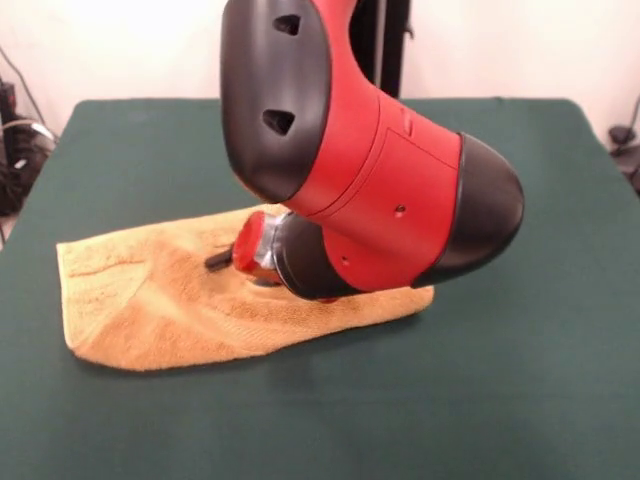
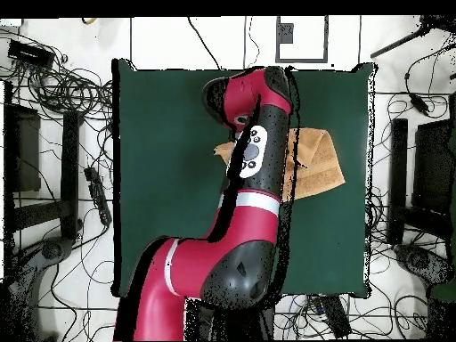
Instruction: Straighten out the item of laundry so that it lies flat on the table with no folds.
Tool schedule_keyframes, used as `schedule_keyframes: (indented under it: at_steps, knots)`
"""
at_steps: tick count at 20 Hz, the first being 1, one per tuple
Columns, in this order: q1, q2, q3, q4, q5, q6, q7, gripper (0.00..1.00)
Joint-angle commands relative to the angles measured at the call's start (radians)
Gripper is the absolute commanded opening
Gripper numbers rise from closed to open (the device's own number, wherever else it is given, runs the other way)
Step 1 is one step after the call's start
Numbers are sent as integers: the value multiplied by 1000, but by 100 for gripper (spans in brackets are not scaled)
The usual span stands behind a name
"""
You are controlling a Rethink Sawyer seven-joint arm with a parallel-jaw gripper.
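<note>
Blocking the pincer [image 1: 222, 260] (grip unreadable), the arm [image 1: 370, 170] overhangs the rumpled towel [image 1: 150, 300].

Robotics lab: cables [image 2: 62, 89] and monitors [image 2: 435, 174] surround table [image 2: 160, 160].

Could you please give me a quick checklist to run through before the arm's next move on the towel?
1. Towel flat with no folds: not ok; creases show near its left end and part looks doubled over.
2. Gripper down at the towel: ok in the front view.
3. Gripper open or shut: cannot tell; the arm blocks most of it.
4. Towel fully on the table: ok where visible; green cloth surrounds it.
5. Whole towel visible: not ok; the arm hides its middle in both views.
6. Tag position: cannot tell.
</note>
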Motion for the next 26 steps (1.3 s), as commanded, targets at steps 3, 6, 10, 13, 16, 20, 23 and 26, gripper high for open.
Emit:
schedule_keyframes:
  at_steps: [3, 6, 10, 13, 16, 20, 23, 26]
  knots:
    - [16, 13, -62, -67, -108, -66, -98, 100]
    - [24, -8, -66, -59, -130, -114, -77, 100]
    - [31, -25, -59, -48, -168, -214, -47, 100]
    - [50, -60, -38, 13, -190, -324, 43, 100]
    - [63, -104, -19, 66, -203, -411, 146, 100]
    - [69, -165, 12, 150, -174, -445, 236, 100]
    - [51, -167, 50, 158, -74, -274, 225, 100]
    - [37, -182, 72, 159, 8, -120, 201, 100]
